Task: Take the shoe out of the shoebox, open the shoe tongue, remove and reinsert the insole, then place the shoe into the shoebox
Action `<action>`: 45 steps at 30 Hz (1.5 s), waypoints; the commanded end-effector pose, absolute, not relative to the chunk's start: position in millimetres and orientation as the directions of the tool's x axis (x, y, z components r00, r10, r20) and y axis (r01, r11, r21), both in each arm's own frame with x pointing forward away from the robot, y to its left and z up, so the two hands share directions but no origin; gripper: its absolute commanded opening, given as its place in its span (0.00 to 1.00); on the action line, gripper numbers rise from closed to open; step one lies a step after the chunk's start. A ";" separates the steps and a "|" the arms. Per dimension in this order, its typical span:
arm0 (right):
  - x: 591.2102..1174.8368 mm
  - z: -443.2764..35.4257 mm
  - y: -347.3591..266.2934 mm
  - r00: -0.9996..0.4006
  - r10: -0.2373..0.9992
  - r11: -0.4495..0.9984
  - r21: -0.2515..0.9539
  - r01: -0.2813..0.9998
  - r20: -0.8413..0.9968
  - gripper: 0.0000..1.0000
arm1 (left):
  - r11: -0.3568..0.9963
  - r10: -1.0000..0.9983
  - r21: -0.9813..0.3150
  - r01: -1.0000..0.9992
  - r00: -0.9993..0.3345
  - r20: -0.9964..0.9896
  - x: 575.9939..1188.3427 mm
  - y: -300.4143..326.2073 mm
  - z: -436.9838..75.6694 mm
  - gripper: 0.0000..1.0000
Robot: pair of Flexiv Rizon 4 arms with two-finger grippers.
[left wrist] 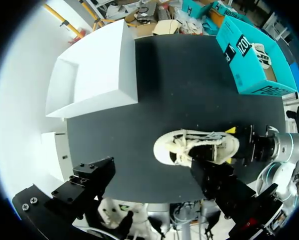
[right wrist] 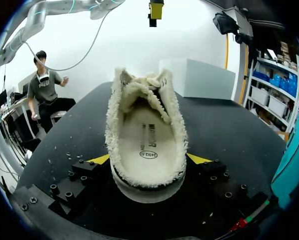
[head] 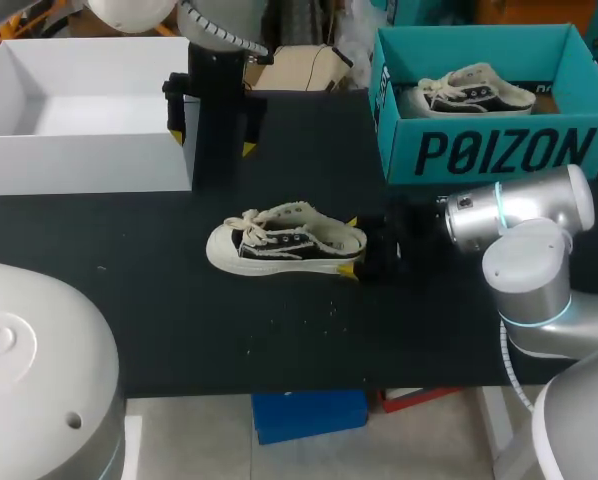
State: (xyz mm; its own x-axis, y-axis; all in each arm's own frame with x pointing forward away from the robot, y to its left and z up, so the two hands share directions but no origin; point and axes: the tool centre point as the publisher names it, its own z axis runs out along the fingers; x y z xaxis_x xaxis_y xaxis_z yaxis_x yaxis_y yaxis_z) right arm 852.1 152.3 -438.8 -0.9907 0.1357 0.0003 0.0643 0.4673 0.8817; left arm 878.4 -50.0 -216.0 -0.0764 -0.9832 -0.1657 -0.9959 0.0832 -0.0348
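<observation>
A black low shoe [head: 284, 242] with cream fleece trim and white laces lies on its sole in the middle of the black table [head: 129, 300], toe to the left. My right gripper [head: 351, 246] holds its heel, a yellow tip against each side. In the right wrist view the shoe [right wrist: 145, 135] runs away from the gripper [right wrist: 148, 167], with the cream insole [right wrist: 147, 142] lying flat inside. My left gripper [head: 214, 142] hangs open and empty above the table's far side, beside the white box. From the left wrist the shoe [left wrist: 197, 147] is far below.
A teal shoebox [head: 494, 150] at the back right holds a second, matching shoe [head: 469, 92]. An open white box [head: 79, 150] stands at the back left. Small white crumbs dot the cloth in front of the shoe.
</observation>
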 end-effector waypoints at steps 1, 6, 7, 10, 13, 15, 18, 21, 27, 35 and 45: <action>851.3 -439.7 153.3 -0.990 0.138 0.469 0.881 0.066 0.001 0.00 | 0.083 -0.983 -0.033 -0.996 -0.076 -0.167 879.1 -50.7 -216.2 1.00; 851.3 -439.7 153.3 -0.990 0.138 0.469 0.881 0.066 0.001 0.00 | 0.073 -0.974 -0.060 -0.996 -0.058 -0.220 893.6 -66.9 -226.1 1.00; 851.3 -439.7 153.3 -0.990 0.138 0.469 0.881 0.066 0.001 0.00 | 0.075 -0.973 -0.059 -0.995 -0.061 -0.224 893.8 -73.3 -228.6 1.00; 851.3 -439.7 153.3 -0.990 0.138 0.469 0.881 0.066 0.001 0.00 | 0.071 -0.959 -0.072 -0.995 -0.049 -0.278 892.4 -85.3 -235.5 1.00; 851.3 -439.7 153.3 -0.990 0.138 0.469 0.881 0.066 0.001 0.00 | 0.082 -0.959 -0.061 -0.995 -0.062 -0.276 883.6 -101.7 -246.5 1.00; 851.3 -439.7 153.3 -0.990 0.138 0.469 0.881 0.066 0.001 0.00 | 0.082 -0.958 -0.064 -0.995 -0.061 -0.280 876.6 -110.5 -251.9 1.00; 851.3 -439.7 153.3 -0.990 0.138 0.469 0.881 0.066 0.001 0.00 | 0.079 -0.963 -0.054 -0.995 -0.062 -0.262 867.0 -121.3 -258.7 1.00; 851.3 -439.7 153.3 -0.990 0.138 0.469 0.881 0.066 0.001 0.00 | 0.080 -0.965 -0.038 -0.996 -0.068 -0.252 859.6 -132.0 -266.5 1.00; 851.3 -439.7 153.3 -0.990 0.138 0.469 0.881 0.066 0.001 0.00 | 0.090 -0.955 -0.006 -0.996 -0.085 -0.283 844.1 -155.3 -286.3 1.00; 851.3 -439.7 153.3 -0.990 0.138 0.469 0.881 0.066 0.001 0.00 | 0.097 -0.946 0.062 -0.993 -0.111 -0.306 834.8 -168.9 -319.4 1.00; 851.3 -439.7 153.3 -0.990 0.138 0.469 0.881 0.066 0.001 0.00 | 0.094 -0.926 0.099 -0.991 -0.124 -0.357 835.4 -178.5 -348.0 1.00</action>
State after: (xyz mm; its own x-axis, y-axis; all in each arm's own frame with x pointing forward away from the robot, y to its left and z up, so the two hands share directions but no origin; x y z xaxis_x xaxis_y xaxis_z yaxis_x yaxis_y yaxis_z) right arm 852.1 152.3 -438.8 -0.9908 0.1356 0.0003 0.0642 0.4668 0.8820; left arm 831.5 -168.0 -339.1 -0.1214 -0.9382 -0.3240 -0.9914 0.0985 0.0861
